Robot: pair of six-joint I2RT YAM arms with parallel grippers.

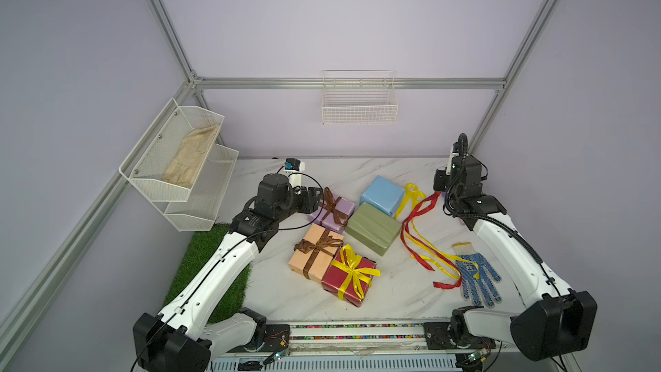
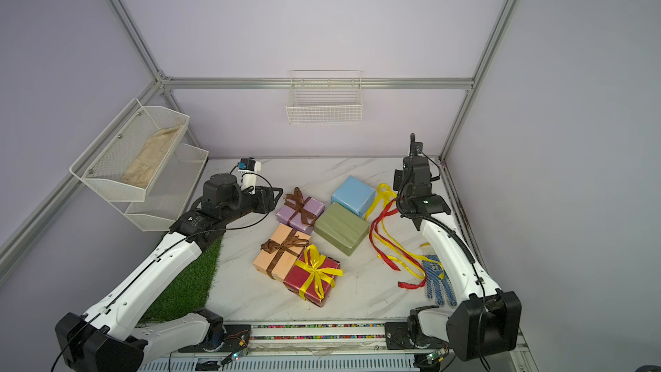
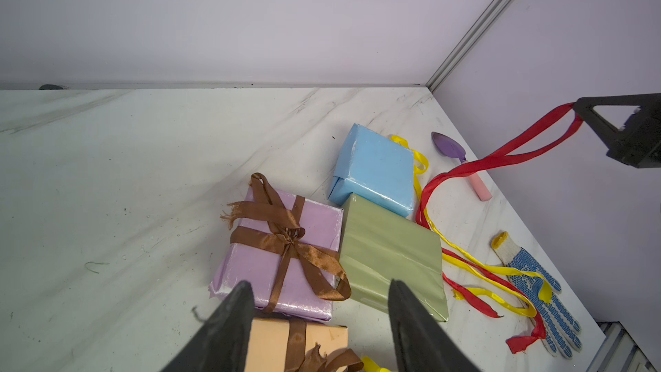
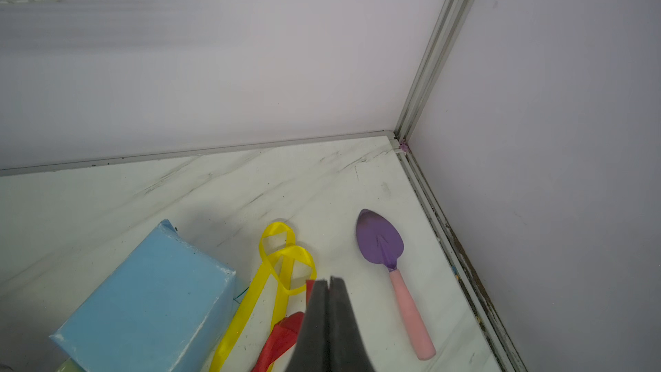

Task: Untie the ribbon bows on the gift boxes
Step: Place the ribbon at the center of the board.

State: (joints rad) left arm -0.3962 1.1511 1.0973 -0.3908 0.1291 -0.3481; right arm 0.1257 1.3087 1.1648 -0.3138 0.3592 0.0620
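The lilac gift box (image 3: 257, 263) carries a tied brown ribbon bow (image 3: 286, 234). My left gripper (image 3: 318, 282) hovers open just left of it, nothing between its fingers. Tied bows also sit on the peach box (image 1: 314, 252) in brown and on the dark red box (image 1: 352, 275) in yellow. The olive green box (image 1: 373, 230) and light blue box (image 1: 382, 195) are bare. My right gripper (image 4: 328, 279) is shut on the loose red ribbon (image 3: 500, 159), lifting one end off the table. A loose yellow ribbon (image 4: 282, 255) lies beside it.
A blue-dotted glove (image 1: 475, 277) lies at the right under the ribbon tails. A purple trowel (image 4: 393, 273) with a pink handle rests near the back right corner. White wire baskets hang on the back wall (image 1: 359, 101) and left wall (image 1: 179, 162). A grass mat (image 1: 211, 266) lies front left.
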